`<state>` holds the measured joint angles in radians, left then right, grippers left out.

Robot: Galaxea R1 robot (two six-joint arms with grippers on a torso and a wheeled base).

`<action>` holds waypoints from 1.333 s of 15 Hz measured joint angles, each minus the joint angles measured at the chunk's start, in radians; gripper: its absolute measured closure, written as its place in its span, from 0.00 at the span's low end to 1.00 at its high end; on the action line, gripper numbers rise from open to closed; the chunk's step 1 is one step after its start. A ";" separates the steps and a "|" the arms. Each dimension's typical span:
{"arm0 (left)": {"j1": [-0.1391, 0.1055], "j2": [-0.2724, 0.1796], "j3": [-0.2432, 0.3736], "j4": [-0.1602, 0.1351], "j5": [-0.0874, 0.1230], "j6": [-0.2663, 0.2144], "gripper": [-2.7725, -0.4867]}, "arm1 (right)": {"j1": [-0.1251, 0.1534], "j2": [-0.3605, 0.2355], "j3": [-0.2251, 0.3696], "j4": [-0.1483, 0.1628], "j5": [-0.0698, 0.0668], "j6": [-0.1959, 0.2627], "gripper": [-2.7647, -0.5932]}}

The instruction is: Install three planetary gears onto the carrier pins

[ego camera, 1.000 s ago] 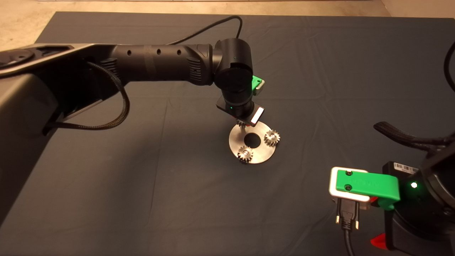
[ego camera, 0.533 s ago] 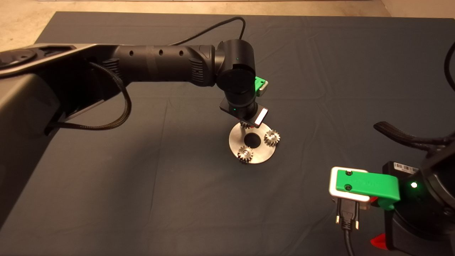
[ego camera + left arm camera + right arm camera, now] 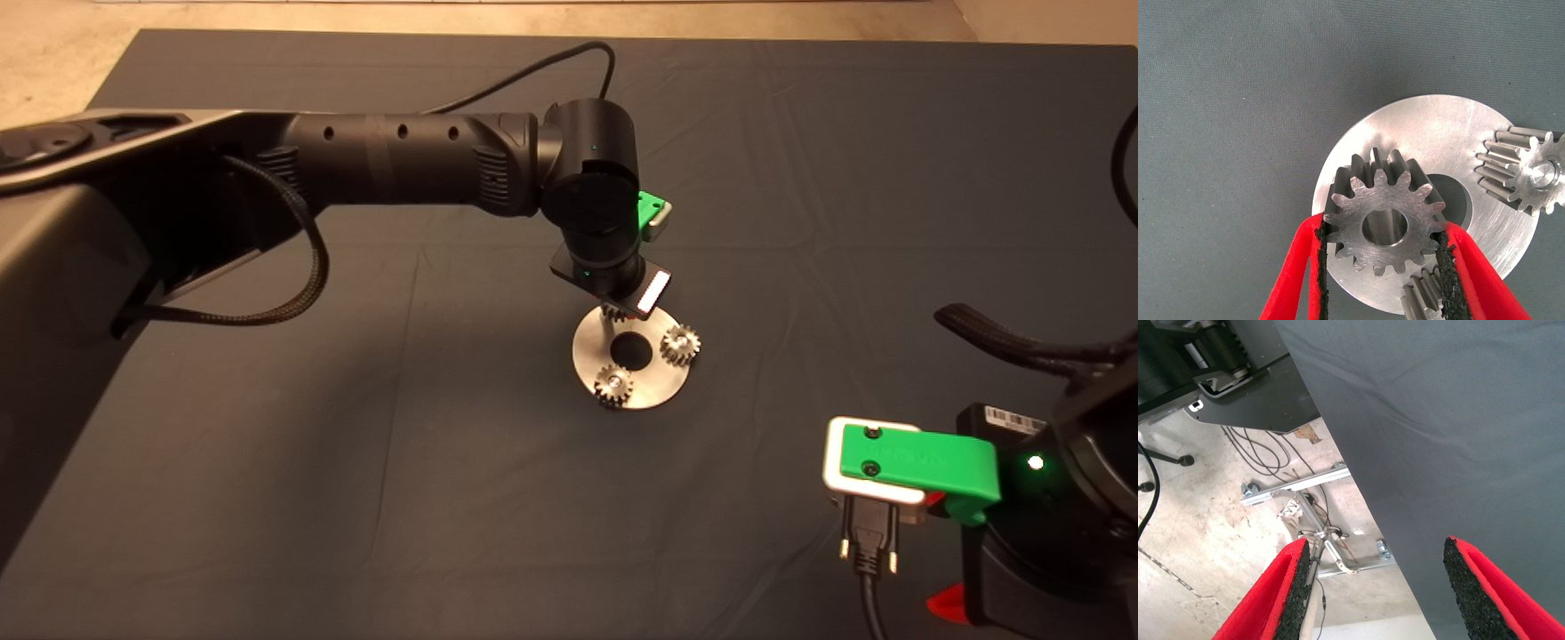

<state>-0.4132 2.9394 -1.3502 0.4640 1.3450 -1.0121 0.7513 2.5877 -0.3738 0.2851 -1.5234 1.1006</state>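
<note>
Now, held gear [image 3: 1383, 225]: silvery, pointed teeth, pinched by left gripper [image 3: 1381, 267] over the disc [image 3: 589, 351] at 12 o'clock (a peg shows through its bore).
Seated gears: 3 [image 3: 681, 343] and 7 o'clock [image 3: 613, 385].
Right gripper [image 3: 1373, 590]: spread, parked at the mat's edge.

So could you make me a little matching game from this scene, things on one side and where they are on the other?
Things:
1. gear in the jaws
2. disc
3. right gripper
4. gear by the disc's near edge

Places:
A. seated on a pin
B. open, off beside the mat
C. flat on the mat
D. held by the left gripper over the disc

Pairs: 1-D, 2-C, 3-B, 4-A
</note>
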 joint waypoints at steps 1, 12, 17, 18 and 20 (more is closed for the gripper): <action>0.000 0.000 0.000 0.000 0.000 0.000 0.86 | 0.000 0.000 0.000 0.000 0.000 0.000 0.60; 0.011 0.000 0.001 0.002 0.014 0.033 0.86 | 0.001 0.000 0.000 0.000 0.000 -0.003 0.60; 0.011 0.000 0.002 0.002 0.015 0.033 0.86 | 0.014 0.000 0.000 0.000 0.000 -0.003 0.60; 0.011 0.000 0.002 0.003 0.016 0.033 0.86 | 0.014 0.003 0.000 0.000 0.000 -0.003 0.60; 0.011 0.000 0.002 0.008 0.015 0.034 0.86 | 0.014 0.011 0.000 0.000 0.005 -0.004 0.60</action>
<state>-0.4017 2.9394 -1.3485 0.4719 1.3603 -0.9785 0.7649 2.5991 -0.3738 0.2851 -1.5187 1.0968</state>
